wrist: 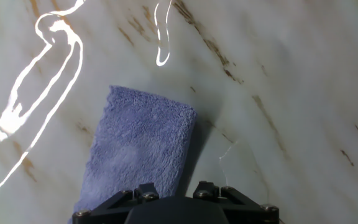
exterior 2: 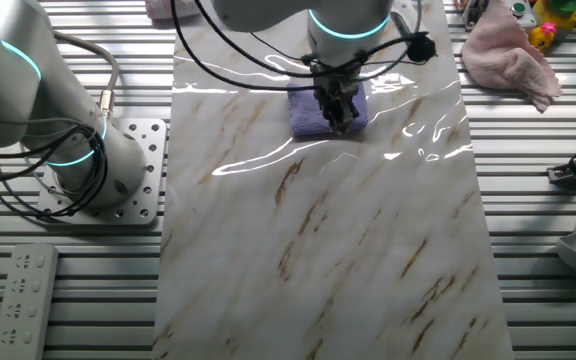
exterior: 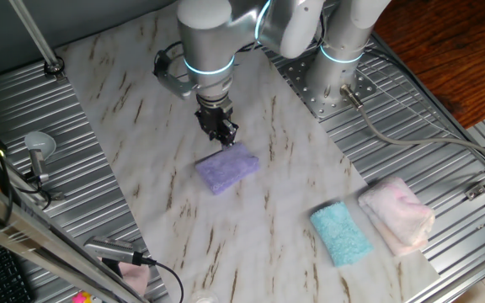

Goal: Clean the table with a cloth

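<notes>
Your gripper (wrist: 174,208) sat nearest the lens, its jaw partly open, poised at the near end of the fuzzy, rectangular lavender cloth (wrist: 138,149), which lay flat on the glossy, brown-streaked marble-look table (wrist: 291,81), its long axis running away from the fingers.

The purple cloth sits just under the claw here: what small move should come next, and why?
Probably a short drop straight down to close on the purple cloth. The claw hangs at its near edge, and the cloth lies flat and folded on the marble table, apparently not gripped. The fingers are partly open.
</notes>
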`<state>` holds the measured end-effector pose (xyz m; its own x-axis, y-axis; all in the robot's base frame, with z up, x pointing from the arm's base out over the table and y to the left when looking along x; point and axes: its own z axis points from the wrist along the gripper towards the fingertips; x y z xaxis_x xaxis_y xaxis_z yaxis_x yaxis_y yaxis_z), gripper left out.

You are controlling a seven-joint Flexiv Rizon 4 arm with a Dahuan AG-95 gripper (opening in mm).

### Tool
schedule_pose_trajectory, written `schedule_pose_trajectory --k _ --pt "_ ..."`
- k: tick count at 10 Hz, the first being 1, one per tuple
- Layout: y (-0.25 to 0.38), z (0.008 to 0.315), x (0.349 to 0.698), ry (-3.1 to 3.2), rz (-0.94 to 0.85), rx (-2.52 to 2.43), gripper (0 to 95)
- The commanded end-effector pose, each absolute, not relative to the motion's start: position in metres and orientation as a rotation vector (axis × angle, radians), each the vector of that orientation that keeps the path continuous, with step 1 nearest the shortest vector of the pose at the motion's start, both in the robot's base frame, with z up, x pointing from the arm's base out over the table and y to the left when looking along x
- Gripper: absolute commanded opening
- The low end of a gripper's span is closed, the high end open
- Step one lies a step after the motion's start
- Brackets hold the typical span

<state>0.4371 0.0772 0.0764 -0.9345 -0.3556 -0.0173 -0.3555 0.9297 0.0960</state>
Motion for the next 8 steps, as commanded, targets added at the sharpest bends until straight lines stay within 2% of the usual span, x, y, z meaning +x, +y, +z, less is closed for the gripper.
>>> schedule_pose_trajectory --k 1,8 --pt "0.079 0.065 0.441 -3.065 -0.255 0.445 38.0" --pt "0.097 0.036 0.452 -3.046 -0.325 0.417 38.0"
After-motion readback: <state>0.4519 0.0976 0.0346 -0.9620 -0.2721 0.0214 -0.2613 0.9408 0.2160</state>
